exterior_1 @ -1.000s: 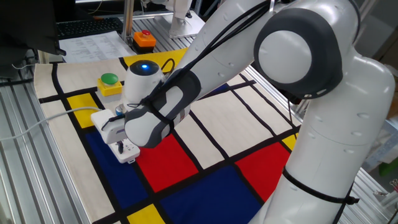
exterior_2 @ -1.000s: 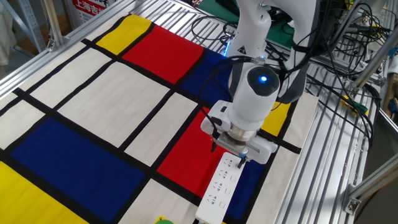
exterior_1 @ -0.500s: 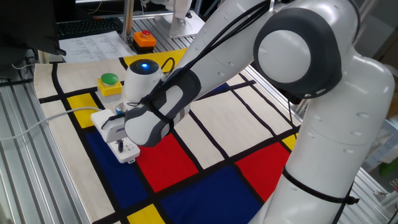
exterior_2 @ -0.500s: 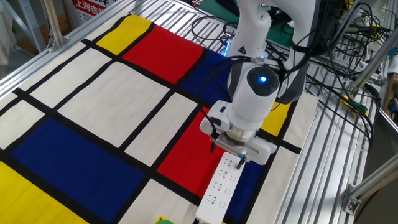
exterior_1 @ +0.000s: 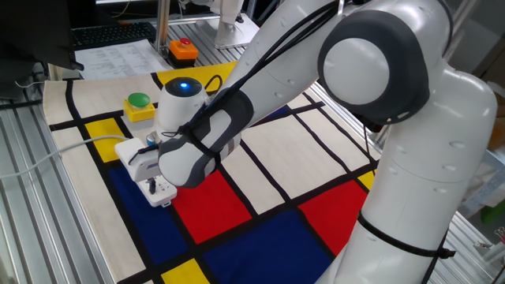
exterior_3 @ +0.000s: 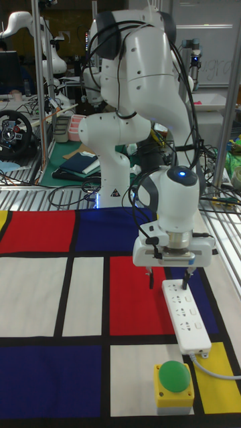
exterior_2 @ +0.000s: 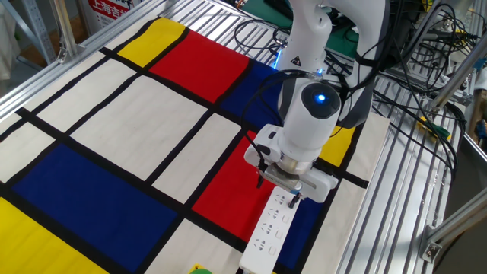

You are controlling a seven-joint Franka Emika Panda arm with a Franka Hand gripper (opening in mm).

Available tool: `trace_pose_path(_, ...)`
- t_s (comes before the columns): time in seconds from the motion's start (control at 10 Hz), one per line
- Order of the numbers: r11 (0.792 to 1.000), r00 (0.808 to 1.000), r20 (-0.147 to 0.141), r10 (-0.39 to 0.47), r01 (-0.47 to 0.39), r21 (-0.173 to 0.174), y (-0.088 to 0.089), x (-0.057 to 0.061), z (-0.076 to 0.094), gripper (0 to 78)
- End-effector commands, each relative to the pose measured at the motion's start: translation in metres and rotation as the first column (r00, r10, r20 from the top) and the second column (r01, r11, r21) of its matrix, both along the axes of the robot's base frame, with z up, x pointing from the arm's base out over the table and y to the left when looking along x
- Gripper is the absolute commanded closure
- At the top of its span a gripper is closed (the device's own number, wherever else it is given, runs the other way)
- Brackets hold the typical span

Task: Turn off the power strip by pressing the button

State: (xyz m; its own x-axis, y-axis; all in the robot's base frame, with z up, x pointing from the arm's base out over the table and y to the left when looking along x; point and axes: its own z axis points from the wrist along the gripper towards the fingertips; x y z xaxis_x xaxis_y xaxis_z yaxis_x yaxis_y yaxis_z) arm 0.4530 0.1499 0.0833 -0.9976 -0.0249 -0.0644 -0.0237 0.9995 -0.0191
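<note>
The white power strip [exterior_3: 187, 319] lies on the blue field of the mat, with its pale grey cable [exterior_3: 217, 370] leaving the near end. In the other fixed view the power strip [exterior_2: 268, 230] runs toward the lower edge. My gripper [exterior_3: 183, 279] points straight down over the strip's far end, dark fingertips at or just above its top face. That same gripper [exterior_2: 294, 197] covers this end of the strip. The button is clear of the hand. A gap between the fingertips shows. Most of the power strip [exterior_1: 162, 190] shows below the arm.
A green dome button on a yellow base [exterior_3: 174, 383] stands just beyond the strip's cable end. A red button on an orange base [exterior_1: 183, 49] sits off the mat at the back. The grey cable [exterior_1: 55, 155] trails over the slatted table edge.
</note>
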Motion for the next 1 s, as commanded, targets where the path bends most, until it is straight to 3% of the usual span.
trace_pose_path(0.1, 1.0, 1.0, 0.002, 0.001, -0.001, 0.002, -0.001, -0.002, -0.004, 0.1)
trace_pose_path(0.4, 1.0, 1.0, 0.005, 0.007, -0.007, 0.003, 0.0, -0.001, 0.005, 0.1)
trace_pose_path(0.6, 1.0, 1.0, -0.003, 0.011, -0.011, 0.009, 0.0, 0.001, 0.028, 0.1)
trace_pose_path(1.0, 0.999, 1.0, -0.003, 0.025, -0.025, 0.03, 0.001, 0.004, 0.043, 0.1)
